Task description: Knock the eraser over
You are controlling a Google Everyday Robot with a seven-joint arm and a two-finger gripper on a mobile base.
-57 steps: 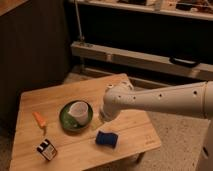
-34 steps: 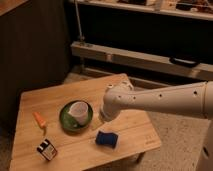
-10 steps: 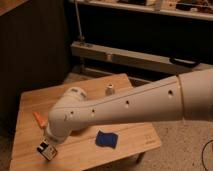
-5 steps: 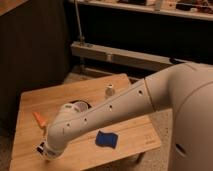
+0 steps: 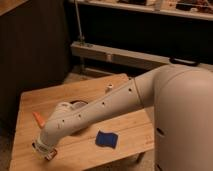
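Camera view takes the wooden table (image 5: 130, 135) as its landmark: the robot's white arm (image 5: 115, 107) stretches across it from the right edge down to its front-left corner. A flat blue pad (image 5: 105, 139) lies near the table's front edge, right of the arm's tip, and an orange carrot-shaped piece (image 5: 39, 119) peeks out by the left edge, just behind the wrist. At the front-left corner the gripper (image 5: 44, 149) covers the eraser (image 5: 49, 155); only a sliver shows beneath it. Whether the fingers are spread or closed cannot be told. The eraser's long axis and facing are hidden, too. Being so near the corner, a hard push could sweep it off the table instead of tipping it.
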